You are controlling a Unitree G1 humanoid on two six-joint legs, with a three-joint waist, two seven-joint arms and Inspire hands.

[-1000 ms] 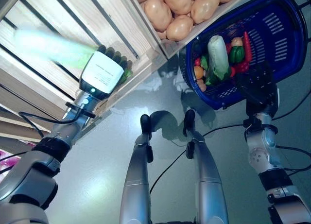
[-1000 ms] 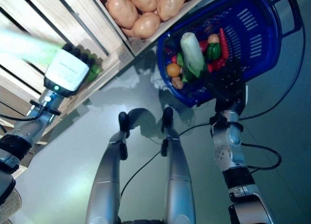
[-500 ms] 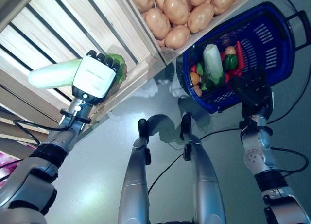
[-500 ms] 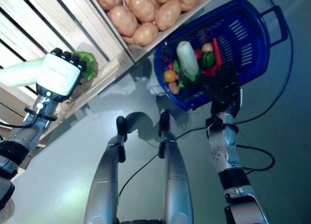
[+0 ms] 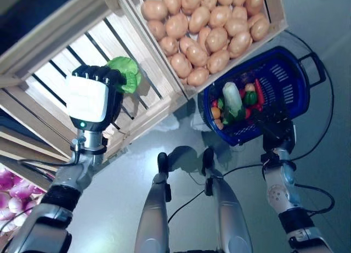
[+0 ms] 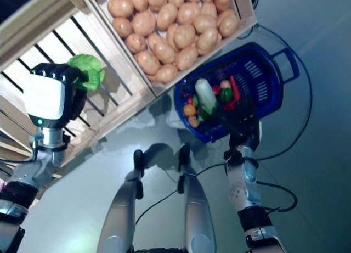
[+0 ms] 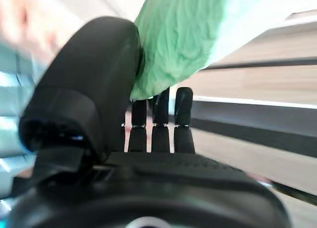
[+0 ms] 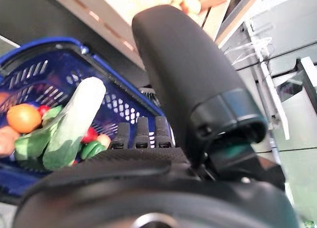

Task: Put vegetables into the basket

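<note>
My left hand [image 5: 90, 97] is shut on a long cabbage; only its green leafy end [image 5: 125, 72] shows past the fingers, in front of an empty slatted wooden crate [image 5: 52, 61]. The left wrist view shows the green leaves [image 7: 183, 40] held between thumb and fingers. At the right, my right hand [image 5: 276, 132] is open just above a blue plastic basket [image 5: 296, 83]. In the basket lie another pale cabbage [image 5: 232, 97], an orange fruit [image 6: 190, 110], a green pepper [image 5: 250, 97] and a red chilli [image 5: 259, 92]. The right wrist view shows the fingers [image 8: 141, 131] straight above the basket.
A wooden crate full of potatoes [image 5: 211, 28] stands just behind and left of the basket. Purple turnips [image 5: 8, 183] show at the lower left edge. Grey floor lies below the crates.
The whole view has shifted, so the camera moved. My left hand has turned with the cabbage: its pale stalk, which stuck out to the left, is now hidden behind the hand. The right hand stays open.
</note>
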